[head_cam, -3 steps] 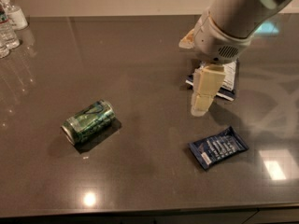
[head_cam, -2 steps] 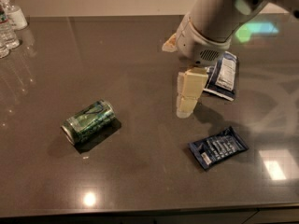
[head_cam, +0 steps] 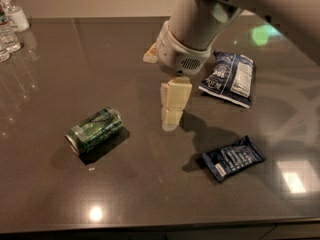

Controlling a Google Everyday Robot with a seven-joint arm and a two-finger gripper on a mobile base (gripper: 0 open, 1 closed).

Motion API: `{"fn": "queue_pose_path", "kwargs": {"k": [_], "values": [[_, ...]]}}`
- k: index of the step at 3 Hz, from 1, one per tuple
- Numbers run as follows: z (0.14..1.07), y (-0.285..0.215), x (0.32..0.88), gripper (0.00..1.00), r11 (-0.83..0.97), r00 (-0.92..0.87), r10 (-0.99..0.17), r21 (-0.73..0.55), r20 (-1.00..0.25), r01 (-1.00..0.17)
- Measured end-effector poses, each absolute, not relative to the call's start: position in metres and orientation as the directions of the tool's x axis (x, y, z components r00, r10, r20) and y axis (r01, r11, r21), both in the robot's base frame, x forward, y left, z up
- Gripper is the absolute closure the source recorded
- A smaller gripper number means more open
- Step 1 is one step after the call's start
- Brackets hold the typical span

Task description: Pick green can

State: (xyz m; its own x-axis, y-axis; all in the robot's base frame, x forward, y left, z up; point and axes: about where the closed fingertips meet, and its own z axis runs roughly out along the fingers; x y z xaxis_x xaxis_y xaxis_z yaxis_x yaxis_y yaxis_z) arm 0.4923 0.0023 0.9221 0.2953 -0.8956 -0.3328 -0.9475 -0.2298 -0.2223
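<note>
Nearest you, the dark glossy table [head_cam: 150, 199] shows a couple of bright light reflections along its front edge. A little farther in, on your right, a dark blue snack packet [head_cam: 233, 158] lies flat, set at a slant.

The green can [head_cam: 94, 130] lies on its side, left of centre. Its silver rim faces the near-left corner and its body runs back toward the right (you can make out lighter green and black markings on it). Nothing touches the can, which rests alone on the tabletop.

The gripper [head_cam: 171, 124] hangs to the right of the can and slightly farther back, pointing down at the table. It is clear of the can, roughly between it and the two packets. You will see it as a cream-coloured block below the arm's pale grey wrist [head_cam: 182, 54]. It is fully open, and it is not holding anything visible.

Beyond the gripper to the right, a larger white and blue snack bag [head_cam: 229, 78] lies flat, clear of the arm. At the far left edge stand a few clear bottles [head_cam: 9, 31], well apart from everything else.
</note>
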Motion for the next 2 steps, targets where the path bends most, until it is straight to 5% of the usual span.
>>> {"fn": "queue_pose_path", "kwargs": {"k": [2], "values": [[0.902, 0.049, 0.480, 0.00, -0.325, 0.370, -0.868, -0.184, -0.331, -0.928]]}}
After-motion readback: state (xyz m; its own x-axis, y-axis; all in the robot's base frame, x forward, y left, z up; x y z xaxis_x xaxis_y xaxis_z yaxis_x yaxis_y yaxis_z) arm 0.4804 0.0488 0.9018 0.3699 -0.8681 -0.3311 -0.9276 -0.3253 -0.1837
